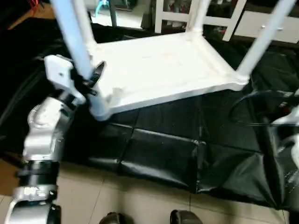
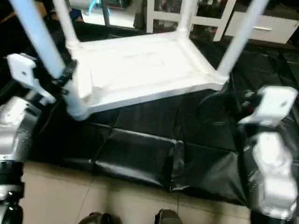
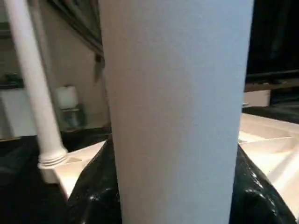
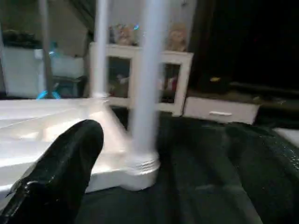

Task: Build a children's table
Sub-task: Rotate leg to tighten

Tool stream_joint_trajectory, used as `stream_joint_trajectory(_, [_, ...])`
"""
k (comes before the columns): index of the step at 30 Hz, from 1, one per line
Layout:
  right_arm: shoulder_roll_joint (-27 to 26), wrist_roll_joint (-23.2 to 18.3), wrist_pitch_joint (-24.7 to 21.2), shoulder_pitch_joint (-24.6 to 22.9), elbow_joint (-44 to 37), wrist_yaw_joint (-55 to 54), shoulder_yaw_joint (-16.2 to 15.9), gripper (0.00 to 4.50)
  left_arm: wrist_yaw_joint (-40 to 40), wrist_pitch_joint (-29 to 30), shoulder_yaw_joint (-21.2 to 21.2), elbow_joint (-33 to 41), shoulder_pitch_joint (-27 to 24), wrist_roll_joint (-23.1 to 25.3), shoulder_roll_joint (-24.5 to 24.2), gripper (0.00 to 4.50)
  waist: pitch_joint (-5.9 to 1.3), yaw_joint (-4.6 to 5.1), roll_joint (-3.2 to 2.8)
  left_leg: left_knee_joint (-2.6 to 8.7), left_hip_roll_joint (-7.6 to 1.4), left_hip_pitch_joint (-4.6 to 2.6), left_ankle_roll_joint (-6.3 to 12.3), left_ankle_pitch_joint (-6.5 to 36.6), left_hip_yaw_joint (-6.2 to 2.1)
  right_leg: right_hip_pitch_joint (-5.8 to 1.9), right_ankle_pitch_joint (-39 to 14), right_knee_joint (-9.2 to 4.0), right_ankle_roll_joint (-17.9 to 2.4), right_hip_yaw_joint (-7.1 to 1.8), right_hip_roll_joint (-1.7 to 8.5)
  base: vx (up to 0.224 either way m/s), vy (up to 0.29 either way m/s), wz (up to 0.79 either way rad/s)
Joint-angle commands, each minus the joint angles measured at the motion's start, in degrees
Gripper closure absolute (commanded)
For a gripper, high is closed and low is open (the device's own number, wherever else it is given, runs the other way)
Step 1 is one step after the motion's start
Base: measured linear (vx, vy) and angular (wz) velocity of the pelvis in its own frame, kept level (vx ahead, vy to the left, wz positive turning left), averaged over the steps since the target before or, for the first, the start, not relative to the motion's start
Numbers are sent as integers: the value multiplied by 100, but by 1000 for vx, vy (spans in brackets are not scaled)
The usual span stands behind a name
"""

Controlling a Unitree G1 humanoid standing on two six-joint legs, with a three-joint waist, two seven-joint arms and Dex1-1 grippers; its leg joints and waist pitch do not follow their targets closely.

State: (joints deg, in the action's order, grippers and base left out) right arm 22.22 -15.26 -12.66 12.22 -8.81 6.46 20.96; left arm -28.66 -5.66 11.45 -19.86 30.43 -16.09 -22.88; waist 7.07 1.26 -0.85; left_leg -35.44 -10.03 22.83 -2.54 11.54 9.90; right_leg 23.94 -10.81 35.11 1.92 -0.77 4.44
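1. The table top (image 1: 159,70) lies upside down on the black mat (image 1: 154,149), all four legs standing in its corner sockets.
2. The left gripper (image 1: 91,77) is clamped around the near-left leg (image 1: 74,37); press it straight down into the socket, without tilting.
3. The right gripper (image 4: 140,186) is spread wide and holds nothing; it could steady the near edge.

No readable text, label, brand, number or sign can be made out on anything here.

Dim, soft, motion-blurred indoor light
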Motion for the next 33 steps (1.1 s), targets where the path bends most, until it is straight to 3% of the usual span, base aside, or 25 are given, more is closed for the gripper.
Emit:
stream_joint_trajectory(1, [257,-34,225,359,556,223,128,0,12,-254,108,-421,-23,449,-285,266,-440,-72,41,436,-113,-132,325,374,-17,-315,296,-286,-1509,-55,165,0,0,0])
stream_joint_trajectory(2, [293,-57,240,438,662,269,143,0,-37,-251,103,-445,-14,417,-285,266,-439,-55,25,434,-111,-132,318,409,-13,-317,253,-287,-1555,-55,161,0,0,0])
stream_joint_trajectory(3, [492,-168,311,862,1226,507,220,0,-299,-206,71,-536,30,252,-279,266,-444,-59,55,428,-116,-136,348,423,-4,-320,241,-283,-1618,-61,175,0,0,0])
stream_joint_trajectory(4, [494,-169,311,865,1230,509,220,0,-301,-205,71,-537,30,250,-279,266,-437,-51,56,433,-108,-127,346,466,-8,-330,139,-284,-1661,-52,177,0,0,0])
stream_joint_trajectory(5, [693,-157,387,1230,1676,662,236,0,-829,84,4,-229,2,-197,-158,266,-440,-77,58,430,-128,-156,337,501,5,-317,12,-291,-1711,-61,192,0,0,0])
stream_joint_trajectory(6, [698,-156,389,1241,1686,665,236,0,-859,100,-2,-208,-3,-221,-152,231,-464,-93,94,416,-136,-159,392,388,22,-325,117,-269,-1783,-67,184,0,0,0])
stream_joint_trajectory(7, [727,-149,401,1294,1740,684,233,0,-1021,194,-36,-84,-31,-352,-121,210,-476,-110,83,408,-143,-164,442,281,27,-326,257,-255,-1811,-70,189,0,0,0])
stream_joint_trajectory(9, [708,-194,428,1351,1803,758,201,0,-1394,476,-245,284,-207,-589,-150,196,-500,-175,74,375,-165,-156,713,-217,33,-323,916,-190,-1901,-64,185,0,0,0])
stream_joint_trajectory(10, [687,-211,444,1367,1835,804,177,0,-1513,561,-341,399,-283,-632,-192,194,-505,-190,76,366,-165,-163,772,-297,40,-314,1005,-179,-1912,-59,175,0,0,0])
stream_joint_trajectory(12, [664,-193,528,1415,1962,924,91,0,-1672,612,-482,526,-399,-651,-276,176,-499,-245,75,357,-171,-188,891,-275,68,-279,934,-187,-1967,-53,166,0,0,0])
stream_joint_trajectory(14, [669,-190,657,1493,2167,1085,18,0,-1816,607,-552,604,-469,-634,-349,155,-494,-290,75,373,-188,-191,868,-156,71,-276,716,-201,-1947,-50,175,0,0,0])
stream_joint_trajectory(17, [730,-213,866,1668,2595,1368,-4,0,-2133,926,-556,902,-565,-866,-451,155,-468,-318,75,404,-195,-208,718,153,85,-254,324,-231,-1912,-49,177,0,0,0])
stream_joint_trajectory(20, [841,-208,992,1838,2887,1451,69,0,-2281,1162,-567,1139,-619,-947,-572,186,-459,-321,71,420,-194,-223,605,271,107,-243,207,-233,-1884,-40,173,0,0,0])
stream_joint_trajectory(26, [1005,-251,1093,2097,3277,1543,210,0,-2548,1537,-652,1662,-766,-1294,-732,234,-458,-316,88,420,-189,-205,673,182,140,-250,290,-228,-1865,-35,186,0,0,0])
stream_joint_trajectory(30, [989,-255,1255,2097,3436,1685,182,0,-2946,2318,-698,2348,-1169,-1765,-1133,261,-465,-318,104,395,-183,-173,819,-62,141,-255,534,-200,-1883,-33,187,0,0,0])
stream_joint_trajectory(31, [989,-255,1255,2097,3436,1685,182,0,-2946,2318,-698,2348,-1169,-1765,-1133,261,-467,-320,97,393,-181,-175,816,-60,145,-256,534,-190,-1891,-32,187,0,0,0])
stream_joint_trajectory(33, [959,-269,1320,2084,3485,1718,153,0,-3031,2890,-650,2765,-1377,-2138,-1337,265,-474,-320,117,386,-185,-153,824,-104,139,-268,555,-166,-1913,-35,193,0,0,0])
